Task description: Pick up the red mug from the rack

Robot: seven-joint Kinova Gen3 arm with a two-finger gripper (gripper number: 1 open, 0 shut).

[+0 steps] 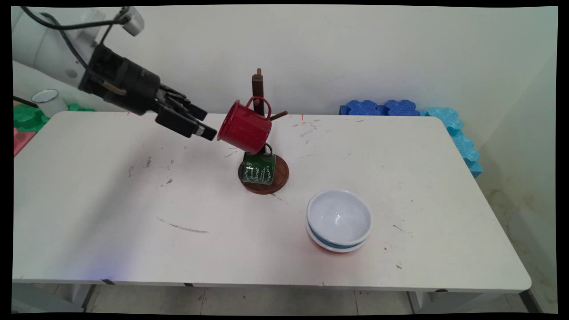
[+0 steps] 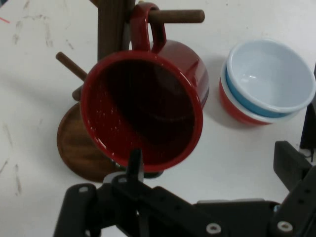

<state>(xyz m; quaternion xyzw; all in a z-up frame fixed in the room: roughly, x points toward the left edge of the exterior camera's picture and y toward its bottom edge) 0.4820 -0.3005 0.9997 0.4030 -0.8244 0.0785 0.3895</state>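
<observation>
you're looking at a scuffed white bench (image 1: pixel 133 231) against a pale wall, blue foam blocks (image 1: pixel 400 109) stacked behind its far right corner. from the main view the claw (image 1: pixel 202 129) hangs just left of the glossy red mug (image 1: pixel 244 126), which hangs tilted by its handle on a peg of the dark wooden mug tree (image 1: pixel 258 89); a green mug (image 1: pixel 258 169) hangs below it, over the round base. stacked bowls (image 1: pixel 339 221), pale blue inside, sit to the right.

in the hand view the red mug's (image 2: pixel 143 111) open mouth faces you, one finger (image 2: pixel 134 165) at its lower rim, the other (image 2: pixel 294 165) far to the side: the claw is spread. the bowls (image 2: pixel 269 81) lie beyond.
</observation>
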